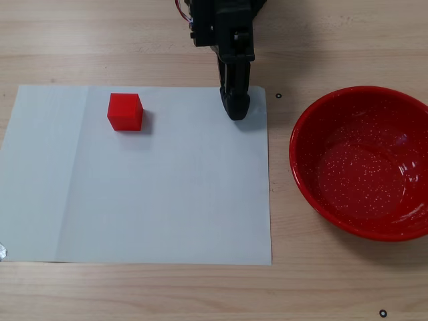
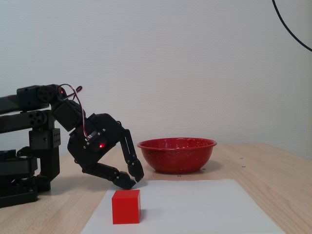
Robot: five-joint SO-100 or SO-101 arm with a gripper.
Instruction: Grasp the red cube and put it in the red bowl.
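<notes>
The red cube (image 1: 125, 112) sits on the white paper sheet (image 1: 167, 194) toward its far left in the top-down fixed view. In the side fixed view the cube (image 2: 126, 206) stands at the front. My black gripper (image 1: 235, 112) hangs at the sheet's far edge, well to the right of the cube, with nothing in it. Seen from the side, the gripper (image 2: 133, 180) points down just above the table behind the cube, its fingertips together. The red bowl (image 1: 364, 160) stands empty to the right of the sheet and also shows in the side view (image 2: 176, 155).
The wooden table (image 1: 200, 287) surrounds the sheet. Small black marks (image 1: 279, 95) dot the wood near the bowl. The arm's base (image 2: 24, 165) stands at the left of the side view. A black cable (image 2: 292, 29) curves at the upper right.
</notes>
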